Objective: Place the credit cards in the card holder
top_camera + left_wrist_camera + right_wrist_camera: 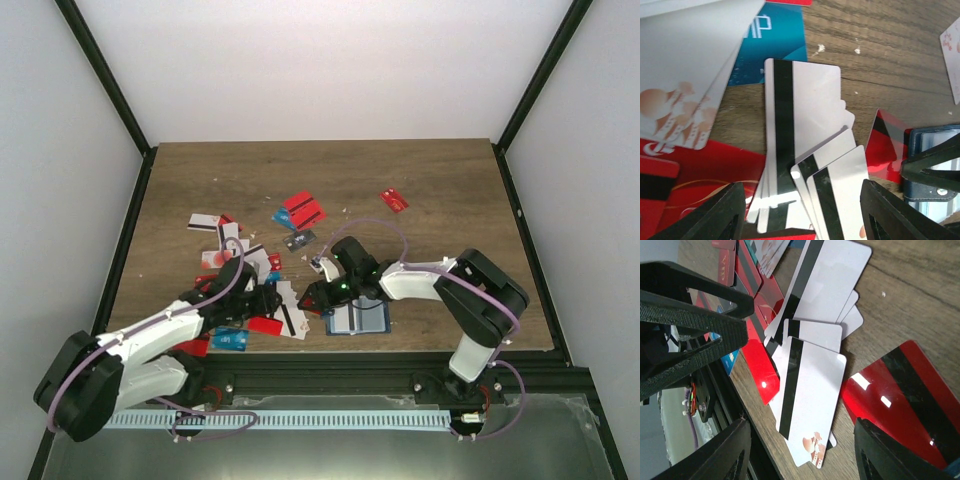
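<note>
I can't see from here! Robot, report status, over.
Left gripper open, right gripper open. Card holder just beside right gripper. White cards heaped beneath both.

White-shelled left arm point(150, 340) and right arm point(420, 283), black joints, looped lilac cables point(388, 220), black wedge-shaped fingers point(705, 215).

A: How are the arms posed?

B: The left arm point(150, 340) stretches low, forward and to the right. The right arm point(440, 285) folds at the elbow and reaches left.

A: And the grippers?

B: The left gripper point(801, 200) and right gripper point(800, 445) sit close together, tips facing, fingers spread wide.
</note>
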Robot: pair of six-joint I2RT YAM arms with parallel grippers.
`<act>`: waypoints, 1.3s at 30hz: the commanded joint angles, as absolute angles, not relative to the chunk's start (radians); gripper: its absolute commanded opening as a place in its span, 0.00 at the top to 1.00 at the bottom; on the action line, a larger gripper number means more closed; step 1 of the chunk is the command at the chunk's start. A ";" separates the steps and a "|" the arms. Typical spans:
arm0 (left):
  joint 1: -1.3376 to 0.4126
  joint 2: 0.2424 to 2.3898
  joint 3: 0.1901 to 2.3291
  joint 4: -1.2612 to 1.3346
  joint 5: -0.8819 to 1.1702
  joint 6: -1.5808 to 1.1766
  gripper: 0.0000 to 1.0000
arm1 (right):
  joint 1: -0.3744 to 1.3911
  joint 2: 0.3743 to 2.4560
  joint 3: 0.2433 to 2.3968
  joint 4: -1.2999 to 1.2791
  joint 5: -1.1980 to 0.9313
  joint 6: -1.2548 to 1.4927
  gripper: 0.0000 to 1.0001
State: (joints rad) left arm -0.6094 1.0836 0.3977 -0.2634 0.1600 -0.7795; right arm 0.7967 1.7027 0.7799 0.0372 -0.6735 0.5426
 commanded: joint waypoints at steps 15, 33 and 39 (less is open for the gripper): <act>-0.612 1.258 0.396 -0.108 0.249 -0.726 0.37 | 0.829 1.902 0.909 0.158 -0.687 0.721 0.50; -0.612 1.085 0.303 0.157 0.521 -0.808 0.51 | 0.752 1.887 0.792 0.479 -0.967 0.838 0.63; -0.612 0.996 0.330 -0.033 0.407 -0.766 0.55 | 0.751 1.786 0.788 0.278 -0.850 0.709 0.63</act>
State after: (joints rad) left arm -0.6132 1.0481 0.2939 0.0345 0.4534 -0.7967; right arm 0.7479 1.8774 0.7876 0.4034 -0.9192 0.8089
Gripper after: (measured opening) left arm 0.455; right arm 0.373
